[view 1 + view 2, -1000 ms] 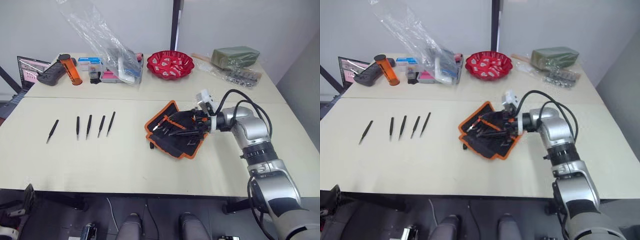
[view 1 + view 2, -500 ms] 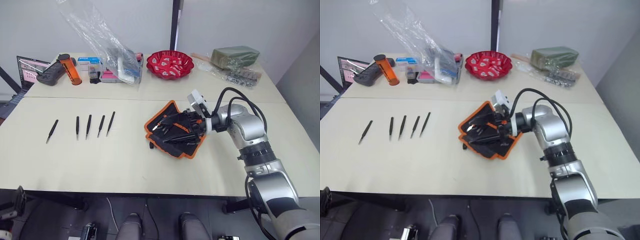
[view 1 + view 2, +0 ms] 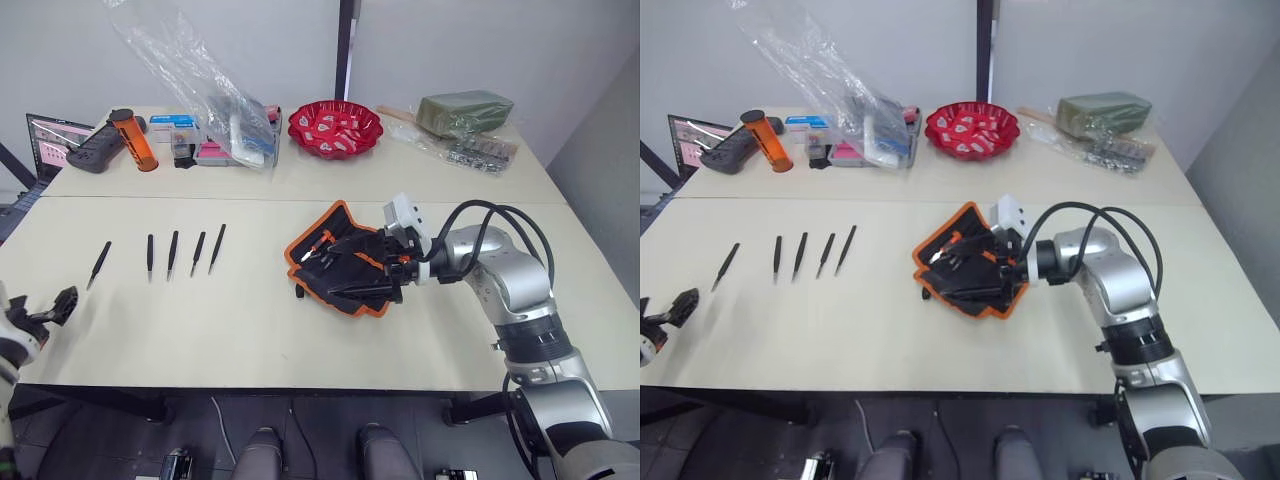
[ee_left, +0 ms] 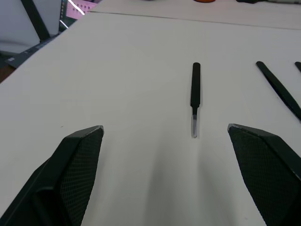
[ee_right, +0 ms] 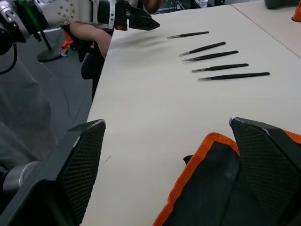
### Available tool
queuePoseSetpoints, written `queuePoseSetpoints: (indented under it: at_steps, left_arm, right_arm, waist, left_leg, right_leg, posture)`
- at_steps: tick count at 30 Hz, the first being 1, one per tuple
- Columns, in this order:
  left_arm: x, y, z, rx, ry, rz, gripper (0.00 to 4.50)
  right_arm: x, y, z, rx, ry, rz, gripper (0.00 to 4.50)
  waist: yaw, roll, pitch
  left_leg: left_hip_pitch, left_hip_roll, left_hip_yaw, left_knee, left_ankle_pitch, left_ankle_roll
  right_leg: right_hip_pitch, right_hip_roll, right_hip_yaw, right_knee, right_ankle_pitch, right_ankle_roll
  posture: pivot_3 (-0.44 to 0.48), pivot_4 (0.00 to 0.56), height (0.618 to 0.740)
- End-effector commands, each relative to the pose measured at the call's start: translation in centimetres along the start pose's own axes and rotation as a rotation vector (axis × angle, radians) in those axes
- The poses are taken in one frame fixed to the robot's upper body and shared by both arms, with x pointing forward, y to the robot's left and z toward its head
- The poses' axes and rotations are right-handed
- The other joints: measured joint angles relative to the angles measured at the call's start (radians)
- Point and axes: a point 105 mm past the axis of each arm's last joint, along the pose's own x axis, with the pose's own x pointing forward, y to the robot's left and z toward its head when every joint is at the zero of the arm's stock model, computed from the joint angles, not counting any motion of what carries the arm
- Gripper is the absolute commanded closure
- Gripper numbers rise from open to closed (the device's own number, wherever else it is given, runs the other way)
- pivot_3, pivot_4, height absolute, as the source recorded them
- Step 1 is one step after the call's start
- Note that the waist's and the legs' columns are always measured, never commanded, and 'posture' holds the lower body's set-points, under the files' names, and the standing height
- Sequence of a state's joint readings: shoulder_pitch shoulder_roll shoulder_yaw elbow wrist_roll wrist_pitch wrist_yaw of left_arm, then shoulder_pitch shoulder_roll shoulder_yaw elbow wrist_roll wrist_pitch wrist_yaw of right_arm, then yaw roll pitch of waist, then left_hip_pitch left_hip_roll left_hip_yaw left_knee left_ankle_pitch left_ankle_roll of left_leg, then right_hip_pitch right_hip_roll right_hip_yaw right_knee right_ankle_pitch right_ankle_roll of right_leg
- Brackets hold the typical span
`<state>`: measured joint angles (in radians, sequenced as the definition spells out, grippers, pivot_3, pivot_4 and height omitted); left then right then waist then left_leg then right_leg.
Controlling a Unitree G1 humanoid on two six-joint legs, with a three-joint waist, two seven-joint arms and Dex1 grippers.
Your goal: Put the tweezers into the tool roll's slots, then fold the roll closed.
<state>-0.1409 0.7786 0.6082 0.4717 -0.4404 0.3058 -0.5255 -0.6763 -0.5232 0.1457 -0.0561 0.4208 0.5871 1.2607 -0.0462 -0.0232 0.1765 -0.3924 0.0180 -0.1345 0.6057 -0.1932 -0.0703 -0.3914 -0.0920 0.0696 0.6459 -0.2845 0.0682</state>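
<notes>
Five tweezers (image 3: 173, 253) loose on table (image 3: 240, 330) – both end effectors wide, R end effector (image 3: 385, 270) over tool roll (image 3: 345, 268)

From the tool roll (image 3: 340, 262), bare table (image 3: 250, 320) runs toward 9 o'clock up to the five tweezers (image 3: 175, 253), nothing standing between. At 12 o'clock, clutter lines the far edge: red bowl (image 3: 336, 128), plastic bag (image 3: 200, 80), orange canister (image 3: 133, 140). At 3 o'clock, the right gripper (image 3: 385, 270) and its arm block that side. The left gripper (image 4: 164, 141), fingers spread, has open tabletop ahead to the nearest tweezer.
</notes>
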Motion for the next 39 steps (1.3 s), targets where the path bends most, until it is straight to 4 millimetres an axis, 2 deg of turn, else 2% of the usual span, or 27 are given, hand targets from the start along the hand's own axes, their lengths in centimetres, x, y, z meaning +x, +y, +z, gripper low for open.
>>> queuePoseSetpoints:
  at_steps: [1,4,7,8,10,15,19,21,23,29,32,36,37,39]
  left_arm:
    - [1.6,-0.5,0.1,0.047,0.011,-0.039,0.00]
    - [3.5,-1.7,-0.3,0.060,0.039,-0.071,0.00]
    - [4.5,-2.1,-0.6,0.059,0.053,-0.068,0.00]
    - [4.8,-2.2,-0.7,0.059,0.057,-0.066,0.53]
    - [5.1,-2.3,-0.7,0.061,0.058,-0.066,1.03]
    - [5.6,-2.8,-1.0,0.048,0.073,-0.069,2.83]
    - [5.5,-2.6,-1.0,0.040,0.070,-0.068,4.08]
    - [5.4,-2.4,-0.8,0.032,0.061,-0.063,4.33]
    - [5.2,-2.1,-0.4,0.030,0.048,-0.054,4.33]
    - [4.7,-1.2,2.4,0.060,-0.043,-0.039,4.33]
    - [4.4,-2.0,4.9,0.091,-0.110,-0.083,4.33]
    - [4.2,-5.2,7.6,0.176,-0.151,-0.219,4.33]
    - [3.9,-7.0,7.8,0.256,-0.133,-0.303,4.33]
    - [3.2,-10.3,8.5,0.302,-0.125,-0.443,4.50]
  right_arm:
    - [-0.6,0.4,1.4,-0.045,-0.031,-0.023,0.03]
    - [-1.0,0.5,1.4,-0.050,-0.021,-0.045,0.03]
    - [-1.2,0.5,1.5,-0.058,-0.017,-0.058,0.03]
    - [-1.2,0.6,1.6,-0.061,-0.015,-0.060,0.00]
    - [-1.3,0.6,1.6,-0.063,-0.014,-0.064,0.00]
    - [-1.4,0.6,1.5,-0.074,0.003,-0.072,0.00]
    - [-1.3,0.5,1.5,-0.080,0.005,-0.078,0.00]
    - [-1.3,0.5,1.5,-0.082,0.007,-0.080,0.00]
    - [-1.2,0.5,1.4,-0.083,0.007,-0.081,0.00]
    - [-1.5,0.2,1.0,-0.085,0.021,-0.100,0.00]
    - [-2.2,-0.4,0.8,-0.079,0.029,-0.143,0.00]
    - [-3.3,-1.7,0.3,-0.042,0.031,-0.254,0.00]
    - [-3.8,-2.3,-0.2,-0.029,0.034,-0.301,0.00]
    - [-4.7,-3.6,-0.9,-0.015,0.024,-0.408,0.56]
  waist:
    - [-0.001,0.000,0.000]
    - [0.001,0.000,0.000]
    - [0.003,0.000,0.000]
    - [0.003,0.000,0.000]
    - [0.003,0.000,0.000]
    - [0.006,0.000,0.000]
    - [0.008,0.000,0.000]
    - [0.007,0.000,0.000]
    - [0.006,0.000,0.000]
    - [0.001,0.000,0.000]
    - [0.001,0.000,0.000]
    - [0.006,-0.001,0.000]
    - [0.006,-0.001,0.000]
    - [0.005,-0.001,0.000]
  left_leg:
    - [0.000,0.000,0.000,0.000,0.000,0.000]
    - [0.000,0.000,0.000,0.000,0.000,0.000]
    - [0.000,0.000,0.000,0.001,0.000,0.000]
    - [0.000,0.000,0.000,0.001,0.000,0.000]
    - [0.000,0.000,0.000,0.001,0.000,0.000]
    - [0.000,-0.001,0.000,0.001,0.000,0.000]
    - [0.000,-0.001,0.000,0.001,0.000,0.000]
    - [0.000,-0.001,0.000,0.001,0.000,0.000]
    - [0.000,-0.001,0.000,0.001,0.000,0.000]
    - [0.000,0.000,0.000,0.001,0.000,0.000]
    - [0.000,0.000,0.000,0.001,0.000,0.000]
    - [0.000,-0.001,-0.001,0.001,0.000,0.000]
    - [0.000,-0.001,-0.001,0.002,0.000,0.000]
    - [0.000,-0.001,-0.001,0.001,0.000,0.000]
  right_leg:
    - [0.000,0.000,0.000,0.000,0.000,0.000]
    - [0.000,0.000,0.000,0.001,0.000,0.000]
    - [0.000,0.000,0.000,0.001,0.000,0.000]
    - [0.000,0.000,0.000,0.001,0.000,0.000]
    - [0.000,-0.001,0.000,0.001,0.000,0.000]
    - [0.001,-0.001,0.000,0.002,0.000,0.000]
    - [0.001,-0.001,0.000,0.002,0.000,0.000]
    - [0.001,-0.001,0.000,0.002,0.000,0.000]
    - [0.001,-0.001,0.000,0.002,0.000,0.000]
    - [0.000,-0.001,0.000,0.002,0.000,0.000]
    - [0.000,-0.001,0.000,0.002,0.000,0.000]
    - [0.000,-0.001,0.000,0.002,0.000,0.000]
    - [0.001,-0.001,0.000,0.002,0.000,0.000]
    - [0.001,-0.001,0.000,0.002,0.000,0.000]
  posture:
    - [0.000,0.150,0.740]
    - [0.000,0.150,0.740]
    - [0.000,0.150,0.740]
    - [0.000,0.150,0.740]
    - [0.000,0.150,0.740]
    - [0.000,0.150,0.740]
    - [0.000,0.150,0.740]
    - [0.000,0.150,0.740]
    - [0.000,0.150,0.740]
    - [0.000,0.150,0.740]
    - [0.000,0.150,0.740]
    - [0.000,0.150,0.740]
    - [0.000,0.150,0.740]
    - [0.000,0.150,0.740]
